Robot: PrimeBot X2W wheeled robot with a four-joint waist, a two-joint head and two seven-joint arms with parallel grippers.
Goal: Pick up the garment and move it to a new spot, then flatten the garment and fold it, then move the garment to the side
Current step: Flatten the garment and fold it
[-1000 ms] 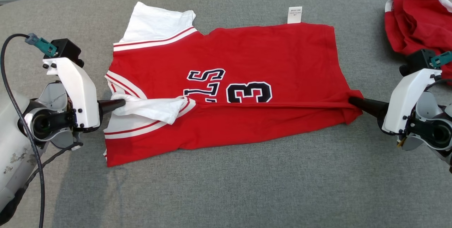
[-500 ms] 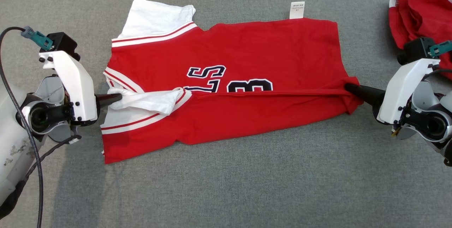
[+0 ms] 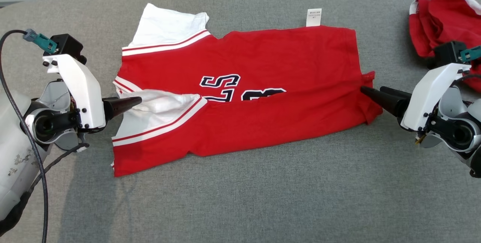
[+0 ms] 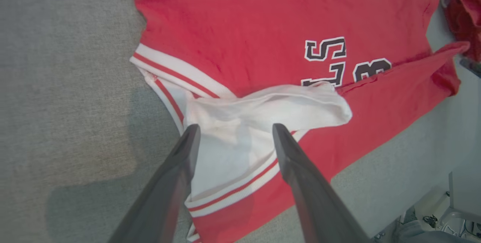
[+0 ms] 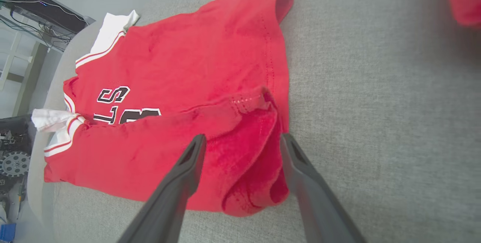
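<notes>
Red garment (image 3: 282, 58) half-folded; left claw (image 4: 233, 128), right claw (image 5: 242, 137) spread.

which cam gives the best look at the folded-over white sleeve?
Left wrist view: the white sleeve lies close up, its bunched folds plain, at the parted fingers of the left gripper. Head view shows it whole but smaller. Right wrist view catches a small bit at its left edge.

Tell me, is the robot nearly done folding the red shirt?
About halfway. Done: the shirt lies spread out, its near half folded over the number. In hand: nothing; the left gripper and right gripper are open at its ends. Left: likely more folds, then moving it aside.
</notes>
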